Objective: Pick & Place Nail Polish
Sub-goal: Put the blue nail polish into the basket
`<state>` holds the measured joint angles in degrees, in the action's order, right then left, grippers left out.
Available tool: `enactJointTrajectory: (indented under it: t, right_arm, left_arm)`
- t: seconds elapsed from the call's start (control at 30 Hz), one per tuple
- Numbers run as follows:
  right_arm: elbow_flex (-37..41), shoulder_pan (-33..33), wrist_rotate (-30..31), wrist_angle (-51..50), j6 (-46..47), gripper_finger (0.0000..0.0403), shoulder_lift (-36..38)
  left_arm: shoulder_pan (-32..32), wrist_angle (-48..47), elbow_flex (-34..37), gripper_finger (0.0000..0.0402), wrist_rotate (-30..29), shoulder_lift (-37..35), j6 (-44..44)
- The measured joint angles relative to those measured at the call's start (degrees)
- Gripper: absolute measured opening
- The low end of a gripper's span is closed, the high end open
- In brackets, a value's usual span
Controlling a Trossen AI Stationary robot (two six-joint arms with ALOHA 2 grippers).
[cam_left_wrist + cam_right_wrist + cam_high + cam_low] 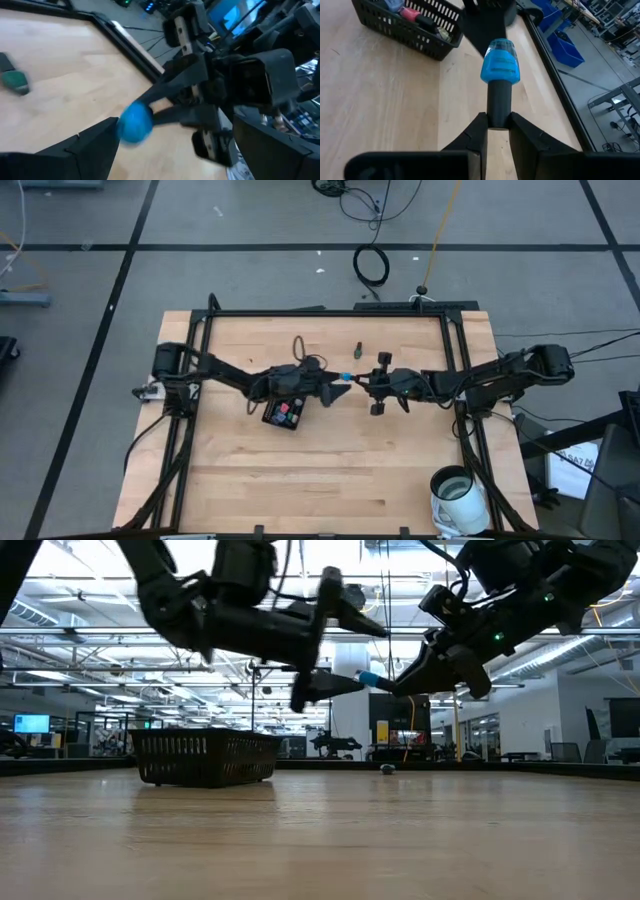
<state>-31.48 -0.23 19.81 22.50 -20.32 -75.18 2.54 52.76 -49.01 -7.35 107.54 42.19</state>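
Right jaws point(497, 125) pinched on the cap of a blue bottle point(500, 62); left jaws point(170, 145) spread wide around it.

The bottle hangs in mid-air above the tabletop point(330, 470), at centre, seemingly a hand-over. Its long axis lies about level, body toward nine o'clock, cap toward three. The basket point(284, 414) sits near seven o'clock of it; a green bottle point(357, 346) lies at twelve.
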Motion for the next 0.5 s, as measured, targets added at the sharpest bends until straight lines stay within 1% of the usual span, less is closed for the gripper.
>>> enactJointTrajectory:
  t: [0.17,0.23,0.3,0.5]
  right_arm:
    - [0.0,0.2,0.0,0.3,-0.2,0.0045,0.0]
    - [0.0,0.3,0.0,0.4,-0.3,0.0045,0.0]
    - [0.0,0.3,0.8,0.4,-0.3,0.0045,0.0]
    - [0.0,0.3,1.2,-0.1,-0.3,0.0045,0.0]
  left_arm:
    - [0.3,-2.4,-5.1,0.0374,2.9,3.8,-0.3]
    - [0.4,-4.2,-6.1,0.0374,4.3,4.1,-0.3]
    - [0.4,-6.3,-7.3,0.0374,4.4,4.2,-0.5]
    - [0.6,-7.5,-7.7,0.0368,4.6,4.2,-1.6]
